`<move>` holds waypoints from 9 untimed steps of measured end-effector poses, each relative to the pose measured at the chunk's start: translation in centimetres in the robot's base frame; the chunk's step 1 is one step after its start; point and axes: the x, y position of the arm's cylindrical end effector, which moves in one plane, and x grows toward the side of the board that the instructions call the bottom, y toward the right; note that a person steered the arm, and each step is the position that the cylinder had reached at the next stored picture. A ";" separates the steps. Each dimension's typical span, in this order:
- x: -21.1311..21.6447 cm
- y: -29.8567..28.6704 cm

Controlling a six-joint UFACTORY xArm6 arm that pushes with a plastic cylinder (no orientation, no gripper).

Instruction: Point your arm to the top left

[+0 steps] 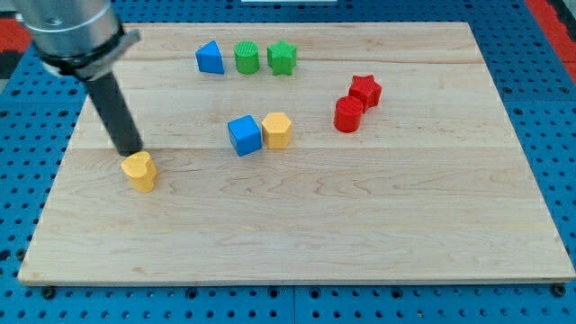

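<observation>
My tip (131,150) stands on the wooden board (297,234) at the view's left, just above and touching or nearly touching a yellow heart-shaped block (139,170). The dark rod rises up and to the left to the arm's grey body in the view's top left corner. Near the top stand a blue triangular block (210,58), a green cylinder (247,58) and a green star (282,58) in a row. At the middle a blue cube (245,135) sits beside a yellow hexagonal block (277,130). To the right are a red cylinder (348,114) and a red star (364,90).
The board lies on a blue perforated table (549,108). The board's left edge runs close to my tip. A red patch shows at the view's top corners.
</observation>
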 end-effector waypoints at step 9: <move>-4.0 1.1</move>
